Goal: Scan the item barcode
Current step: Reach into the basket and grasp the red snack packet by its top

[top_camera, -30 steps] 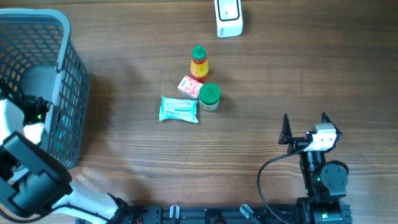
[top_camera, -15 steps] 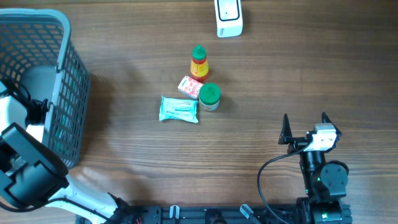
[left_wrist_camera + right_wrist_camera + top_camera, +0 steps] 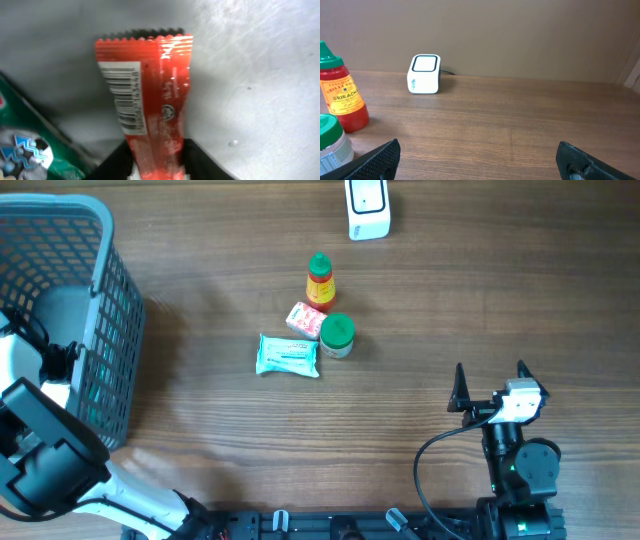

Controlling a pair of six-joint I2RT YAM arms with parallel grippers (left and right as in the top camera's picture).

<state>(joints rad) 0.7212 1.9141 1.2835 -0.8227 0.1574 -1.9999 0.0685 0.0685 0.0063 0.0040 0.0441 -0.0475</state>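
Your basket [image 3: 115, 330] fills the upper left of the overhead view. Over its grey floor the left gripper [image 3: 157, 162], at the bottom edge of its wrist view, is still closing around the lower end of the red packet [image 3: 150, 90], with the barcode [image 3: 125, 97] facing the camera and a green bag [image 3: 25, 147] in the lower left corner. Your right gripper [image 3: 490, 375] at the lower right stands released and empty, while the scanner [image 3: 367, 208] sits at top centre, well apart from the bottle [image 3: 319, 282] and jar [image 3: 337, 334] mid-frame.
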